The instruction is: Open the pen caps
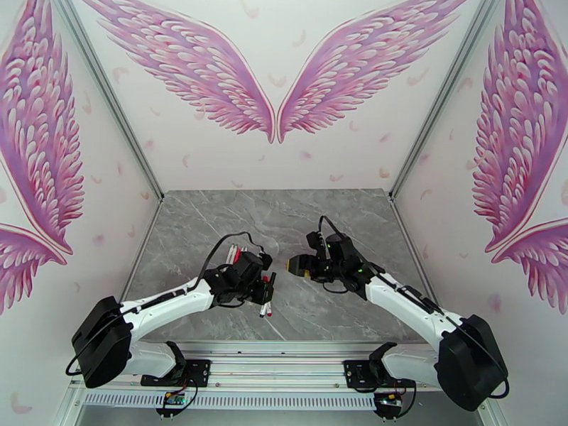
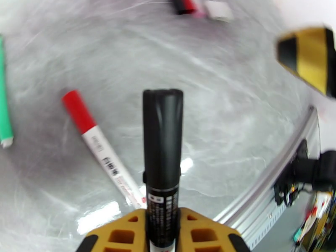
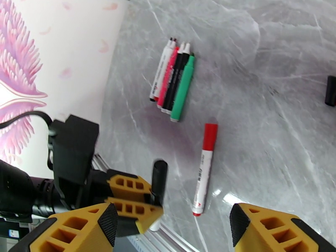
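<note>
My left pincer (image 2: pixel 163 223) is pinching the black pen (image 2: pixel 162 202) by its barrel. Its black cap (image 2: pixel 163 131) sticks out free toward the right arm. My right pincer (image 3: pixel 173 227) is spread with nothing between its fingers, near that cap but not on it. The red cap (image 3: pixel 209 136) sits on its pen, lying on the surface (image 3: pixel 260 59) close by. The other pens (image 3: pixel 172 80) are bunched further off.

Risks: the hold on the barrel looks short, though the wrist view is blurry. A pull could drag the whole pen out instead of popping the cap. Closing off-centre could tilt the pen in the grip.
</note>
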Controlling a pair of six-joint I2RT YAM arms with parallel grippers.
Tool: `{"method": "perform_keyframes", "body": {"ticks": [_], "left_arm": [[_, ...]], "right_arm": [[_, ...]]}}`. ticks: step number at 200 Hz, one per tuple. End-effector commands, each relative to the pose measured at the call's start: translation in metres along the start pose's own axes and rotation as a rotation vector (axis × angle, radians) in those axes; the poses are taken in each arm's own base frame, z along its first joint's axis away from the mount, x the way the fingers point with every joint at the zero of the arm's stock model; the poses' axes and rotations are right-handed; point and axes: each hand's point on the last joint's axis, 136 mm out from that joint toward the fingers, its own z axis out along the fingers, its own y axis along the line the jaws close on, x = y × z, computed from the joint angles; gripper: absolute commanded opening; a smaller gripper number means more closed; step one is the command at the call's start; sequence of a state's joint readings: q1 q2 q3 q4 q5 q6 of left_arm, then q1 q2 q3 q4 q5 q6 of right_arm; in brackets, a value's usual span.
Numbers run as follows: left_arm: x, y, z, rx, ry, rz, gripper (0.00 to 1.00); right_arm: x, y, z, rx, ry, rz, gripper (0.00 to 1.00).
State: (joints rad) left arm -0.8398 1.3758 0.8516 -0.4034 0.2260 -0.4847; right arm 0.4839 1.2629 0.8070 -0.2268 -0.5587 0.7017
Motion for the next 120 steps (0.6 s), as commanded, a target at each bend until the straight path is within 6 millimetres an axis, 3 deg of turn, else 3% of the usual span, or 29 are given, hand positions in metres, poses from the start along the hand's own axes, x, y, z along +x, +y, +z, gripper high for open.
{"method": "perform_keyframes", "body": {"ticks": [1,50,120], "left_arm": [[-0.024,-0.032,-0.017,0.126,-0.068,0.153,0.19],[-0.033,-0.041,-0.02,0.158,-0.101,0.201,0.14],[-0.038,-0.048,-0.015,0.186,-0.097,0.207,0.14]], "right_arm": [[-0.003,0.01,0.0,-0.009,0.023,0.002,0.71],[0.005,0.011,0.011,-0.038,0.093,0.017,0.56],[0.018,0.017,0.02,-0.072,0.155,-0.003,0.48]]}}
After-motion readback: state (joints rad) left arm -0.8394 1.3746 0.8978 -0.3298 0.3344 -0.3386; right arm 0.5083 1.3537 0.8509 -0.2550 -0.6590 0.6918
